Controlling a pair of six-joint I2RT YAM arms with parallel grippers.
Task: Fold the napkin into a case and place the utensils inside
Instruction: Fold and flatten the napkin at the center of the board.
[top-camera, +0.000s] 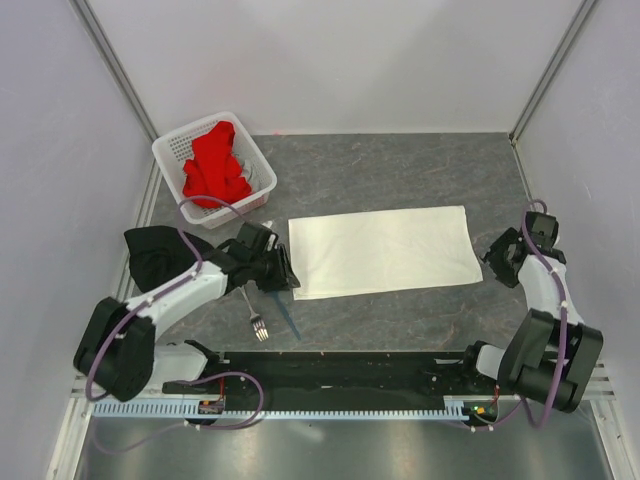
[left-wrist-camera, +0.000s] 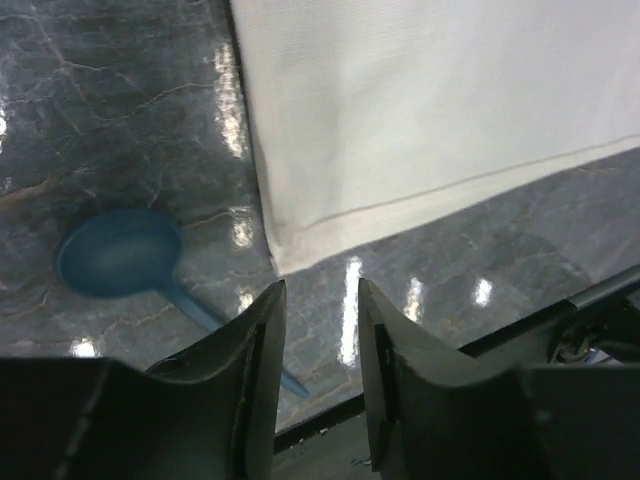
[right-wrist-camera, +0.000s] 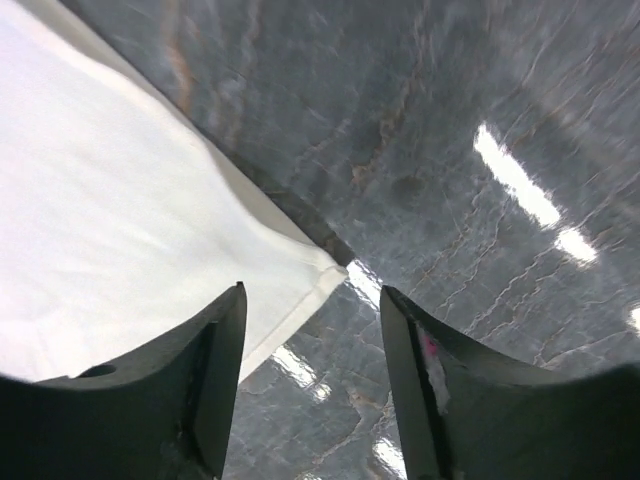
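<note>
Napkin: the napkin (top-camera: 380, 252) lies flat in the middle of the table (top-camera: 400, 165), a wide cream rectangle with its long sides running left to right, not yet a narrow strip.
Utensils: the fork (top-camera: 255, 318) and the blue spoon (top-camera: 287, 318) lie side by side on the bare table just near of the napkin's near left corner. Both are outside the cloth, with the fork on the left.
Left gripper: the left gripper (top-camera: 285, 270) sits just beside the napkin's left edge, its fingers a narrow gap apart with nothing between them.
Right gripper: the right gripper (top-camera: 497, 258) sits just off the napkin's right edge, its fingers wide apart and empty.
Left wrist view only: it shows the spoon's round bowl, a line running just inside the napkin's near edge, and the corner lying flat. The fork is out of frame.
Right wrist view only: it shows a right-hand corner of the napkin flat on the table, touched by neither finger.
Top view only: a white basket (top-camera: 262, 172) at the far left holds a red cloth (top-camera: 215, 165), and a black cloth (top-camera: 152, 255) lies at the left edge beside the left arm.
</note>
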